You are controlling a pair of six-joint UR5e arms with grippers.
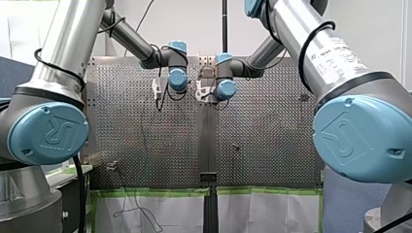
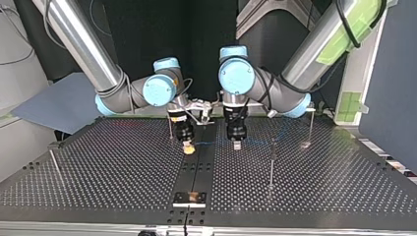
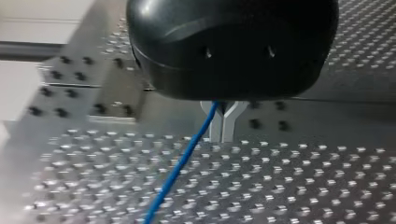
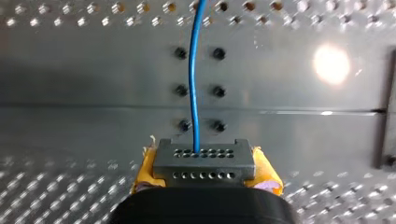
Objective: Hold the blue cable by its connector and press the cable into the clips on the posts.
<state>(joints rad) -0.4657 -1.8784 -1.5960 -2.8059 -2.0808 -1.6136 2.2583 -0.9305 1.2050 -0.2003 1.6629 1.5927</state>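
At mid-bench (image 2: 98, 172), towards the far side in the top view, right pincer (image 2: 187, 147) and left pincer (image 2: 237, 145) side by side, near each other, both pointing down well above the surface. "UR" logo (image 1: 51, 132) embossed on the big blue joint caps in front view, one per arm. White label (image 1: 340, 56) with black print on my right arm's tube, too small to read. Count: two arms, two pincers, one cable (image 4: 194, 74), one connector (image 4: 204, 161), three thin posts (image 2: 272, 164) plainly seen in top view, one near its left edge and two at its right. Clips too small to make out. Right pincer's yellow pads (image 4: 142, 170) clamped on both sides of connector. Connector grey, blocky, two rows of small round holes on its face. Cable thin, blue, single strand, coming out of connector's upper row and running straight ahead over the bench's centre plate. Left pincer black-bodied, white fingers (image 3: 215, 128) closed tip to tip around the cable, cable running on below across the perforations. In top view, cable only a faint blue line between the two pincers, well above the bench.
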